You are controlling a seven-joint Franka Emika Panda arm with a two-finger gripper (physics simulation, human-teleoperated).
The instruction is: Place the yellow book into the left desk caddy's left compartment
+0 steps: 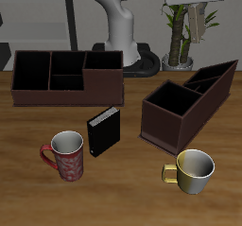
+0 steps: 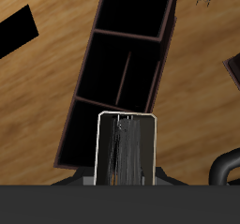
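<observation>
Yellow book (image 2: 127, 139) off desk, hanging edge-on over right desk caddy's back end, near desk's back edge. Gripper (image 2: 127, 174) appears clamped on it; fingers barely visible. Thin, light, stiff; likely pivots, so pinch flat covers near middle

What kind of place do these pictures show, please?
Probably a simulated office or study desk: a wooden table with two brown desk caddies, a black book, two mugs and a potted plant behind.
</observation>
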